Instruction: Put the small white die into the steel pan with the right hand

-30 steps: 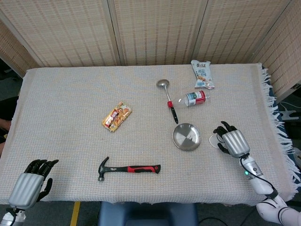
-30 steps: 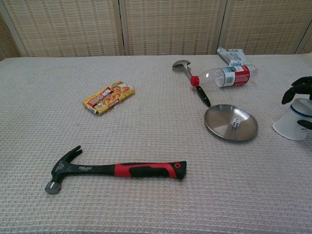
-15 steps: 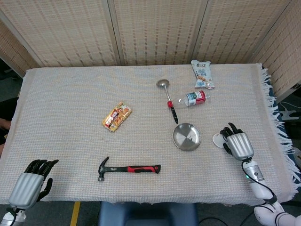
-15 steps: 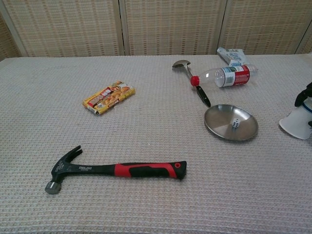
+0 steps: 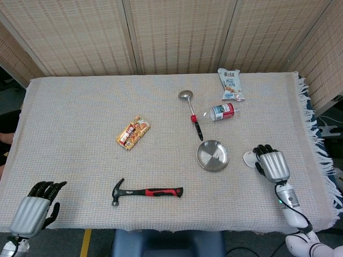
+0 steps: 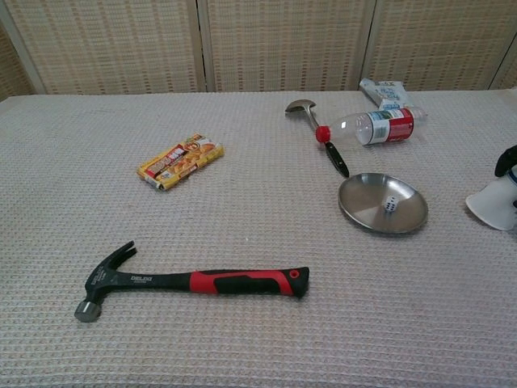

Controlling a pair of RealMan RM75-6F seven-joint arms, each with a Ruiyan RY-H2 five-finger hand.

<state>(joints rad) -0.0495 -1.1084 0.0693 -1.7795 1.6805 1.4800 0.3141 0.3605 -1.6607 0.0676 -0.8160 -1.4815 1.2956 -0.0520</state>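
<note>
A: Your right hand [image 5: 272, 164] is hovering low over the table [image 5: 80, 107], just right of the steel pan [image 5: 213, 155]. I am seeing its back and dark fingertips only, so I cannot tell whether the fingers are spread or curled. It is lying over a small white paper cup [image 6: 491, 206] tipped on its side; whether it is touching the cup, I cannot tell.

B: And the small white die [image 6: 390, 205]?

A: It is sitting inside the pan, right of center, nothing else in there with it. But the task looks unfinished, I judge.

B: What are you asking of me, then?

A: You are closing the right hand on the cup. Be keeping the hand away from the pan's rim so you are not jolting the die out, and mind the cup under your fingers.

B: The left hand [image 5: 33, 211]?

A: It is resting at the near left corner, holding nothing, fingers loosely apart.

B: Other containers?

A: A plastic bottle [image 5: 222, 112] is lying beyond the pan; its contents I cannot judge.
</note>
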